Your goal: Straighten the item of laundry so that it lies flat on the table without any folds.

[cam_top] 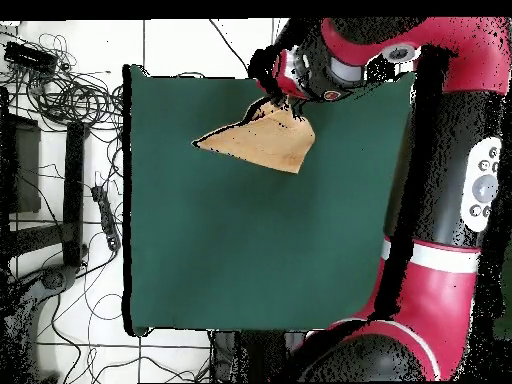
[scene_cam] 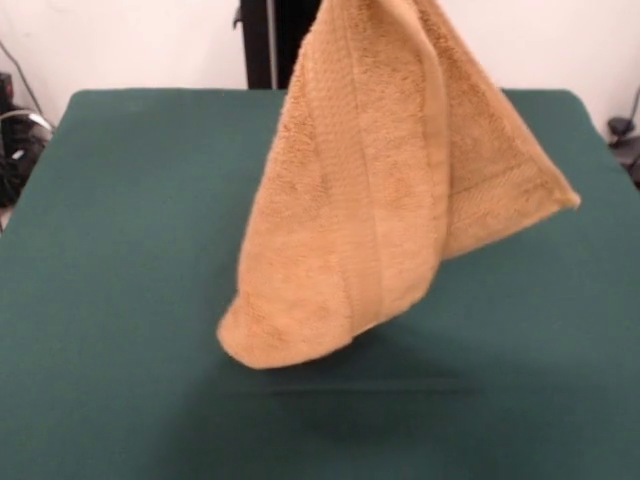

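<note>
The orange-tan towel [scene_cam: 370, 190] hangs in the air above the dark green table [scene_cam: 120, 250], bunched into a cone with long folds. Its top runs out of the front view. Its lowest fold hangs just above the cloth and casts a shadow there, and one corner sticks out to the right. In the overhead view the towel [cam_top: 262, 140] shows as a triangle near the table's [cam_top: 250, 250] far edge. My gripper [cam_top: 283, 98] is right above the towel's high end and shut on it. The gripper's fingers are hidden by the arm's head.
My red arm [cam_top: 450, 200] runs along the table's right side in the overhead view. Cables and equipment [cam_top: 60, 100] lie on the floor left of the table. A black pedestal post [scene_cam: 265, 40] stands behind the table's far edge.
</note>
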